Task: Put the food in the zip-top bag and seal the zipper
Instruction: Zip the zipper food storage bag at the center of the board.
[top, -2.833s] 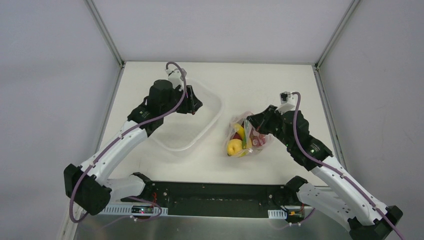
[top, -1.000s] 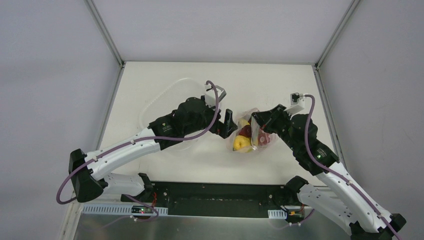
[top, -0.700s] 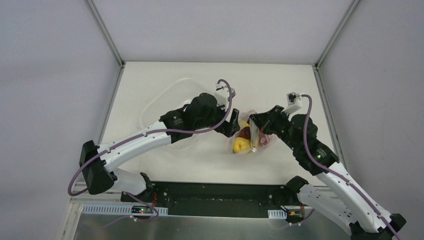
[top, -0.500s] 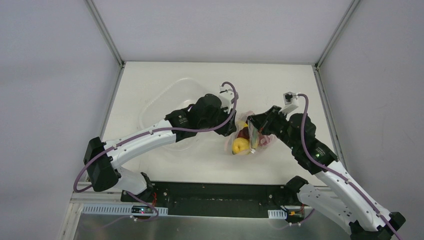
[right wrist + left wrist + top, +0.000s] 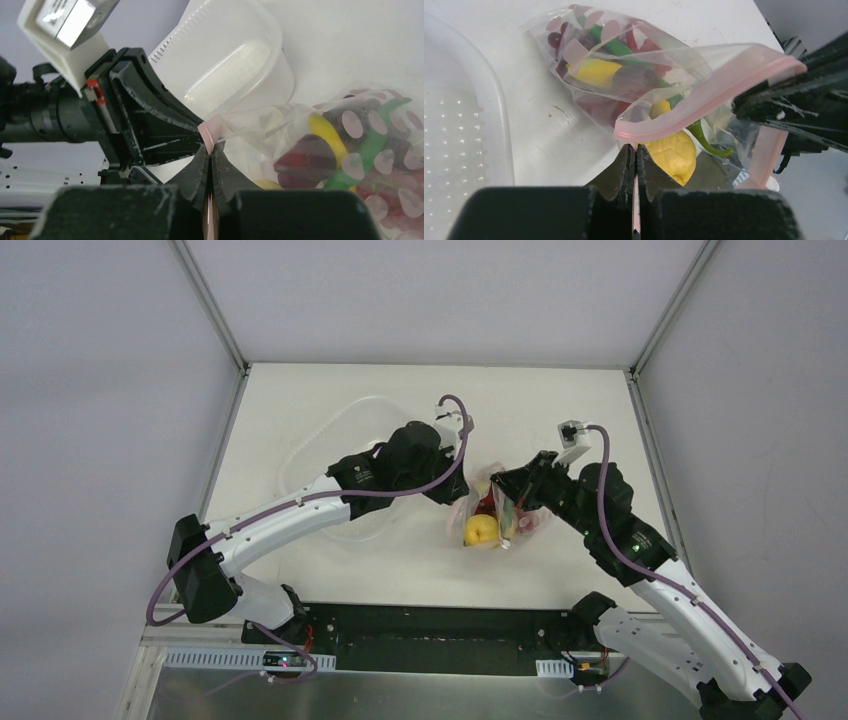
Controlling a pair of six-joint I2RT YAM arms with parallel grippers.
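Observation:
The zip-top bag (image 5: 497, 520) lies at the table's middle, its mouth held up. Inside it I see the round yellow fruit (image 5: 672, 152), the banana (image 5: 596, 72), the dark red grape bunch (image 5: 634, 81), the green chili (image 5: 614, 47) and the red chili (image 5: 633, 37). The zipper (image 5: 709, 92) arches between both grippers, and its two sides stand apart. My left gripper (image 5: 634, 149) is shut on the strip's left end. My right gripper (image 5: 210, 147) is shut on the strip's other end, facing the left gripper (image 5: 150, 125). Both meet over the bag in the top view.
The white translucent tub (image 5: 340, 455) stands left of the bag, partly under my left arm; its rim shows in the left wrist view (image 5: 499, 115) and it shows in the right wrist view (image 5: 230, 60). Table edges and frame posts lie at the far left and right.
My left arm has swung from over the tub to the bag and closed on the zipper's left end. My right gripper kept its hold and barely moved.

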